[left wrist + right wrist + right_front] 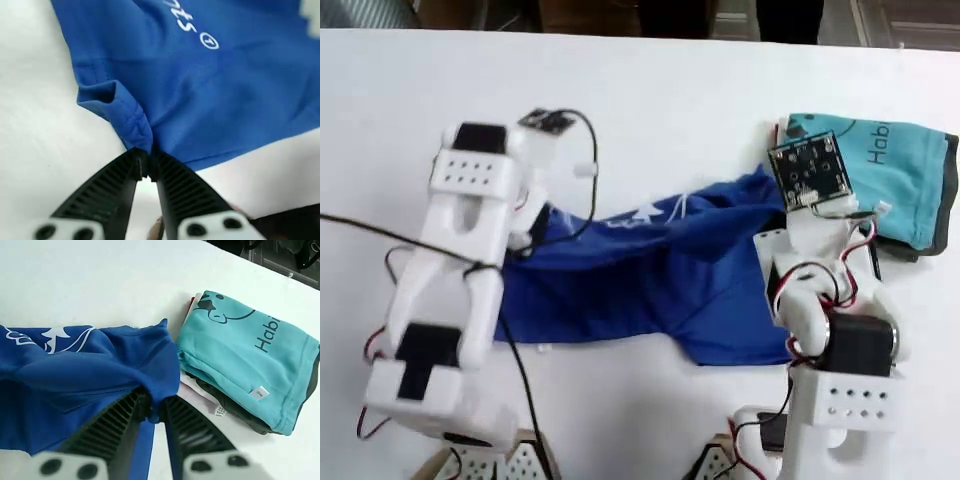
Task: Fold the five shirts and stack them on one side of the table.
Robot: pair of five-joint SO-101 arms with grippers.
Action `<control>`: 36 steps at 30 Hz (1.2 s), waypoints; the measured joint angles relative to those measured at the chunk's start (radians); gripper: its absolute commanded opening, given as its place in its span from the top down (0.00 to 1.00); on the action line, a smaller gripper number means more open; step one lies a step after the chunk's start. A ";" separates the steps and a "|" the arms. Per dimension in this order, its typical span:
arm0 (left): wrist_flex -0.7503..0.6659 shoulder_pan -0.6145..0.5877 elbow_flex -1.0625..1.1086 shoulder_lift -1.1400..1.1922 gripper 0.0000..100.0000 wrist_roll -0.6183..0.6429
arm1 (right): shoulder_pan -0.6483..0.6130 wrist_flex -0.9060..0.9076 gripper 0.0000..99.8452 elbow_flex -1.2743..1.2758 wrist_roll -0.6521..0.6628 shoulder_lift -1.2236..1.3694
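Observation:
A blue shirt (650, 270) with white print lies stretched across the middle of the white table (650, 100). My left gripper (146, 167) is shut on a bunched edge of the blue shirt (200, 90) at its left end. My right gripper (152, 410) is shut on a fold of the blue shirt (75, 375) at its right end. Beside it sits a stack of folded shirts (245, 355) with a teal one on top; in the high view the stack (895, 175) is at the right side of the table.
The left arm (460, 250) and right arm (830, 300) stand over the shirt's two ends. Cables trail along the left arm. A strip along the far edge of the table is bare white surface.

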 measured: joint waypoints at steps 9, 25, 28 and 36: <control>-0.123 -0.072 0.192 -0.072 0.85 -0.161 | 0.000 0.002 0.98 0.000 0.000 0.015; -0.215 -0.124 0.169 -0.074 0.81 -0.413 | 0.000 0.002 0.98 0.000 0.000 0.021; -0.261 -0.124 0.169 -0.068 0.81 -0.414 | 0.000 0.002 0.98 0.000 0.000 0.021; -0.324 -0.124 0.169 0.075 0.81 -0.423 | 0.000 0.002 0.98 0.000 0.000 0.021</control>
